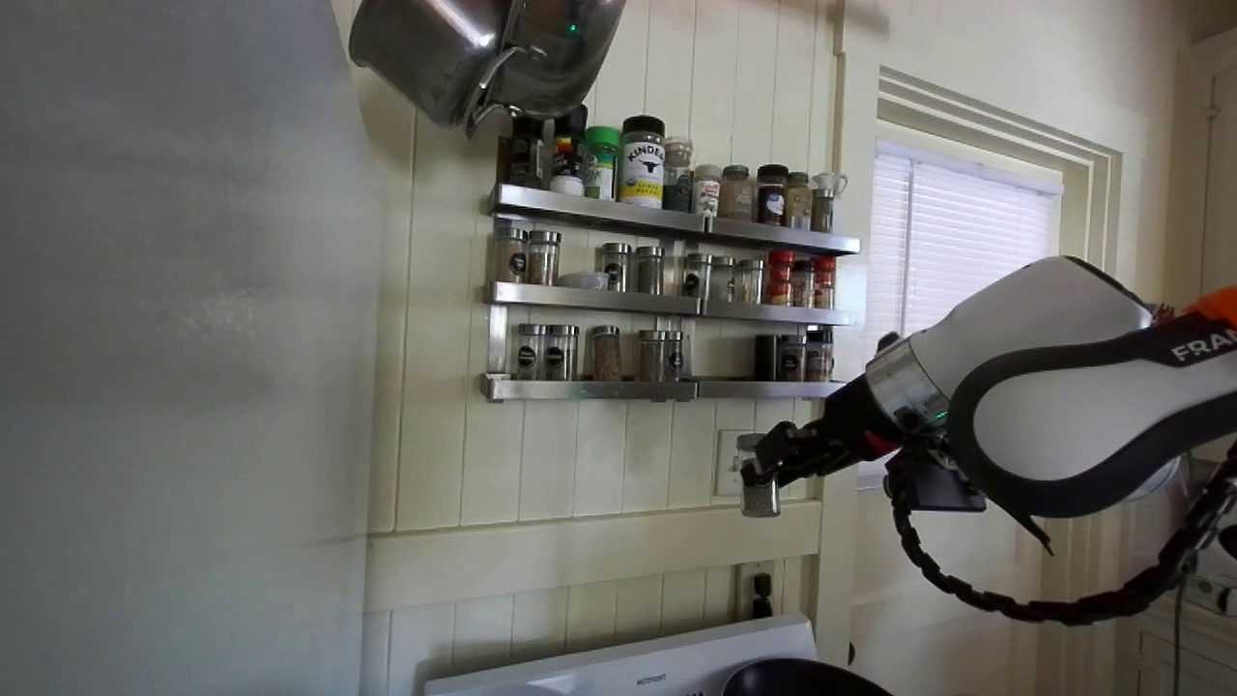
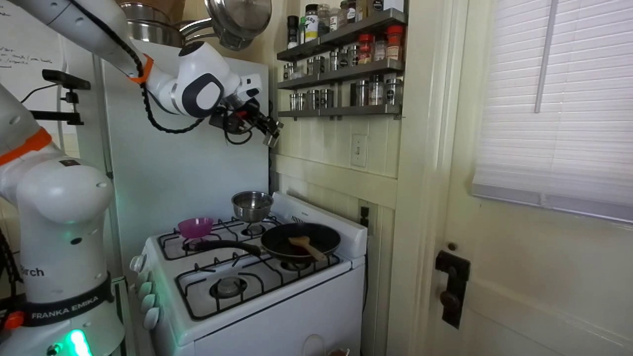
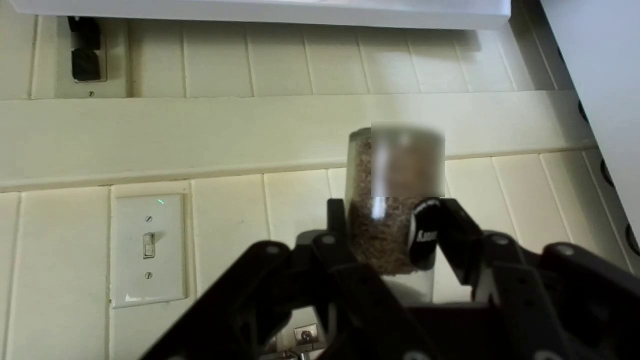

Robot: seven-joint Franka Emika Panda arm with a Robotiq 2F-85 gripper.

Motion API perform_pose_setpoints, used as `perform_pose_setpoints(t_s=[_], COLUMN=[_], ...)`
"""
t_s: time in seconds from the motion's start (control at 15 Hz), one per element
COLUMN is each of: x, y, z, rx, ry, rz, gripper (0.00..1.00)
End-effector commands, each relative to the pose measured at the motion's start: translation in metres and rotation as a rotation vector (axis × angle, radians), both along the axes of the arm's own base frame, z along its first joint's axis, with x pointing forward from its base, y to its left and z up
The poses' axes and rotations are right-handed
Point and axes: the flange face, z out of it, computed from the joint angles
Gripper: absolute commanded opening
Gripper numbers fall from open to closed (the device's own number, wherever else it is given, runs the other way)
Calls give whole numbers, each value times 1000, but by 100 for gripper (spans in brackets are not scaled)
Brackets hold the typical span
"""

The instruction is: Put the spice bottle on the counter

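Note:
The spice bottle is a small clear jar with brown contents and a black label. My gripper is shut on it and holds it in the air, nearly upright, below the wall shelves. In the wrist view, which stands upside down, the bottle sits between the two fingers of the gripper; part of it is blurred. In an exterior view the gripper is near the wall above the back of the stove, and the bottle shows only small there. No separate counter is clearly in view; a white stove stands below.
Metal wall shelves with several jars hang above the gripper. A frying pan with a wooden spatula, a steel bowl and a pink bowl stand on the stove. The fridge stands beside it. Pots hang overhead.

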Motion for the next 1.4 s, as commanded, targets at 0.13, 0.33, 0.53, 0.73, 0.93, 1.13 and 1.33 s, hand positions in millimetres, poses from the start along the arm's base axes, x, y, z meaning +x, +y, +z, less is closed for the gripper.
perform_pose_setpoints(t_s=[0.13, 0.33, 0.53, 0.73, 0.93, 1.13, 1.33], x=[1, 5, 4, -2, -8, -15, -22], y=[0, 3, 9, 14, 19, 18, 19], z=[-4, -21, -46, -75, -98, -115, -127], rx=[0, -1, -6, -1, -9, -27, -32], ry=[8, 57, 134, 260, 417, 534, 637], rz=[-3, 4, 24, 65, 147, 202, 271], gripper=[24, 24, 24, 24, 24, 24, 24])
